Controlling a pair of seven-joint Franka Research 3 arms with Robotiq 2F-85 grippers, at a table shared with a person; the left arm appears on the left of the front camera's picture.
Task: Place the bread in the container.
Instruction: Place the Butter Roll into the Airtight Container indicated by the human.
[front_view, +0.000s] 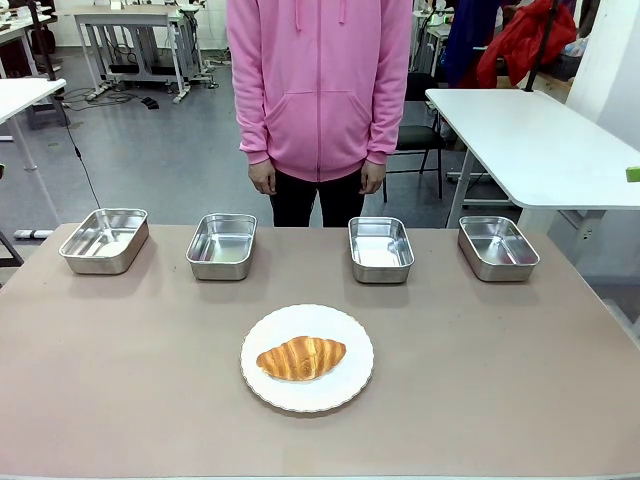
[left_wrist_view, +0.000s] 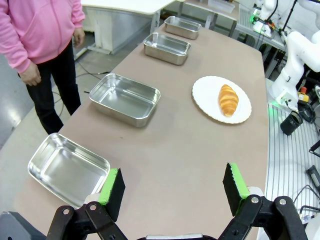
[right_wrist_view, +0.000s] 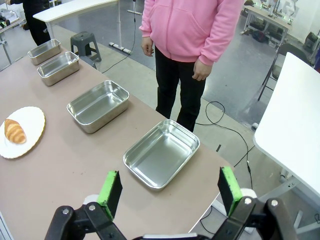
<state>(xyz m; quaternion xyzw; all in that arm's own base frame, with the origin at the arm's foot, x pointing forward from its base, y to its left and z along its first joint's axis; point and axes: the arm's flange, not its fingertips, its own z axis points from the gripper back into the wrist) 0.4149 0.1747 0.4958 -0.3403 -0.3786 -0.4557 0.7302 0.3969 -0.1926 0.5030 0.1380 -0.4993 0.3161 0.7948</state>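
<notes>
The bread, a golden-brown croissant (front_view: 301, 357), lies on a round white plate (front_view: 349, 384) at the table's front middle; it also appears in the left wrist view (left_wrist_view: 228, 99) and the right wrist view (right_wrist_view: 14, 131). Several identical steel pans stand in a row along the far side (front_view: 104, 239) (front_view: 222, 245) (front_view: 380, 248) (front_view: 497, 247); I cannot tell which one is the container. My left gripper (left_wrist_view: 173, 186) hangs open above the table near the leftmost pan (left_wrist_view: 67, 168). My right gripper (right_wrist_view: 170, 189) is open above the rightmost pan (right_wrist_view: 161, 152). Both hold nothing.
A person in a pink hoodie (front_view: 320, 85) stands at the far edge behind the pans, hands down at their sides. A white table (front_view: 540, 140) stands at the back right. The brown tabletop (front_view: 120, 370) is bare around the plate.
</notes>
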